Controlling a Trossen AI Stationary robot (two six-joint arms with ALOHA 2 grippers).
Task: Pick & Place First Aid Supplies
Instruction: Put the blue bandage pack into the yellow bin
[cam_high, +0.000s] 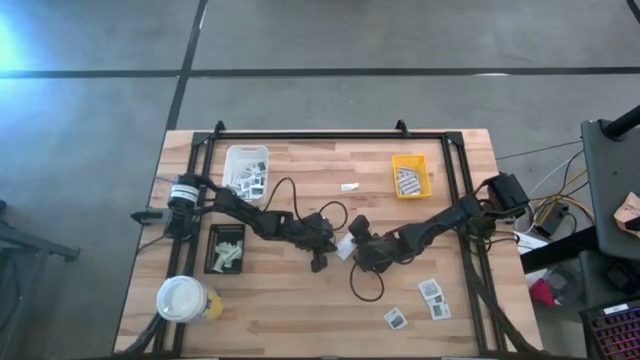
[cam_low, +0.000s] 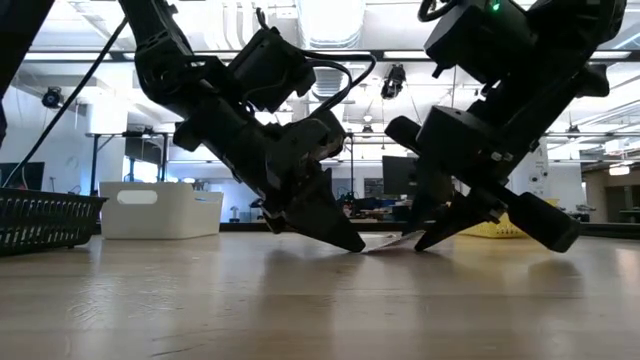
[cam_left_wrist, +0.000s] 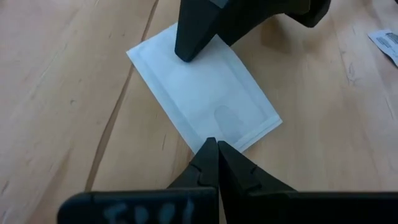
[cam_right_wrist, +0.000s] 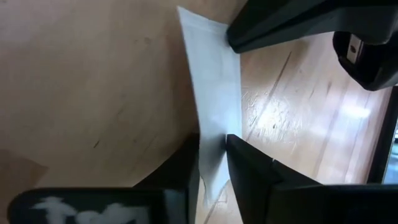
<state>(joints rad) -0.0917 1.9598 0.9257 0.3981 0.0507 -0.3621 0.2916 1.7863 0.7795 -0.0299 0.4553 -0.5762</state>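
Grey concrete floor (cam_high: 90, 150) (dark seams); ceiling lights (cam_low: 330, 20).

This is a robotics lab or workshop in a large open room. The wooden surface (cam_high: 300, 300) stands on a bare concrete floor (cam_high: 90, 150), cables (cam_high: 560, 205) trail beside it, and beyond it the low view shows ceiling strip lights (cam_low: 330, 20), monitors (cam_low: 395, 175) and desks.

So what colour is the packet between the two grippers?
Plain white, with no print on the side showing; the packet shows best in the left wrist view.
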